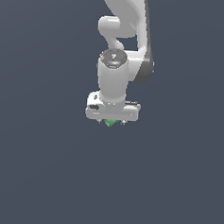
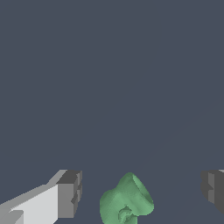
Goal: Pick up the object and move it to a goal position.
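2 fingers (image 2: 70, 194) of the tool (image 2: 142, 192) wide apart — green object (image 2: 127, 202) between, untouched.

White rounded arm (image 1: 119, 48), dark grey joint accents, grey-padded fingers (image 2: 70, 192)

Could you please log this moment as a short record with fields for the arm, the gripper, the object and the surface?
arm: white Panda, pointing down over the object
gripper: gripper open, pads apart on either side of the object, not touching it
object: green lumpy object, between the fingers, not gripped
surface: plain dark grey surface
goal: no marker visible
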`<act>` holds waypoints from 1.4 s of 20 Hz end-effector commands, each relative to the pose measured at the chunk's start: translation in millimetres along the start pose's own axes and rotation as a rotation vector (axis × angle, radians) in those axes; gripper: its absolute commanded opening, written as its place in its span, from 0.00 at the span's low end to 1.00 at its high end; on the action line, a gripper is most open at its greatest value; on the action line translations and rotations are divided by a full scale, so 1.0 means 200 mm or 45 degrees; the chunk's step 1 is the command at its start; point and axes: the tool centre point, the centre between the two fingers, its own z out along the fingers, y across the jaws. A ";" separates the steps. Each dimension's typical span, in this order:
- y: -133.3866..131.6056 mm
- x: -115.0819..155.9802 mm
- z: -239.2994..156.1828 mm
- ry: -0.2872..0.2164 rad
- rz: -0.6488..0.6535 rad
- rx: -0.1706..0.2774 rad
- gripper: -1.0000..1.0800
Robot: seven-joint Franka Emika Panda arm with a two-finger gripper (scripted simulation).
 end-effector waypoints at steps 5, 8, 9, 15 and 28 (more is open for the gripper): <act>0.06 0.01 -0.01 0.004 0.018 0.000 0.96; 0.14 0.01 -0.03 0.010 0.036 0.000 0.96; 0.15 0.02 -0.03 0.011 0.037 0.000 0.96; 0.15 0.02 -0.03 0.011 0.038 0.000 0.96; 0.12 -0.08 0.04 0.004 0.228 -0.005 0.96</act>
